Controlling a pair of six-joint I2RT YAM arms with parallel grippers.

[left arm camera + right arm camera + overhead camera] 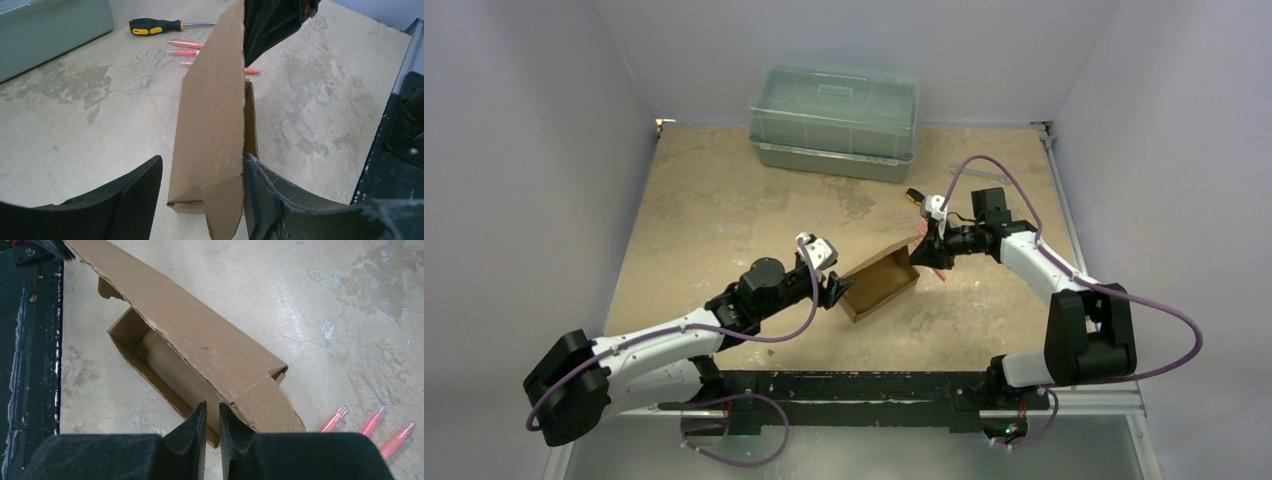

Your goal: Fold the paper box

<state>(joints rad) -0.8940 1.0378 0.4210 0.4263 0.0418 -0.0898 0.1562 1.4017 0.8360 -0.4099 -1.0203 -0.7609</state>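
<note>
On beige tabletop (724, 210) between pale walls (524, 150), paper box (879, 283), left fingers (130, 200) open, right fingers (187, 440) nearly closed

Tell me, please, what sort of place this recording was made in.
Likely a robotics lab test cell: plain grey walls box in a worn tabletop, the left arm and right arm are bolted at its near edge, and a screwdriver lies loose beyond the paper box.
</note>
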